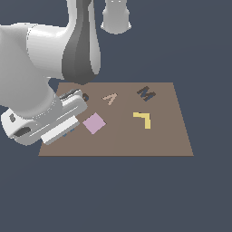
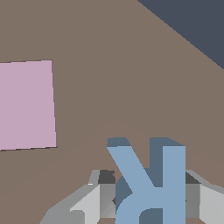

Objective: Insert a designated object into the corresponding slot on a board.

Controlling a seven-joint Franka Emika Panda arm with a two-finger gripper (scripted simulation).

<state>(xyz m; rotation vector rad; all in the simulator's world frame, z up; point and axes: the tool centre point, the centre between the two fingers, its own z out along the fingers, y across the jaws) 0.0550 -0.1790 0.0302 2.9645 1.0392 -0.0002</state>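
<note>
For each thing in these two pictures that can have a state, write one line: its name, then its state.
gripper: low over the board, fingers either side of the blue R; closure unclear
blue R block: between the fingers, whether lifted unclear
board: lying flat
R-shaped slot: mostly hidden by the arm
M-shaped recess: empty
pink square: flat on the board
yellow L piece: flat on the board

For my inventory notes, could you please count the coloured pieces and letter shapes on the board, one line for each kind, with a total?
Light-blue R block, between the fingers: 1
Pink square: 1
Yellow L-shaped piece: 1
Tan A shape: 1
Dark M-shaped recess: 1
Total on the board: 5
A dark shape shows beside the arm, mostly hidden; it is not counted.
</note>
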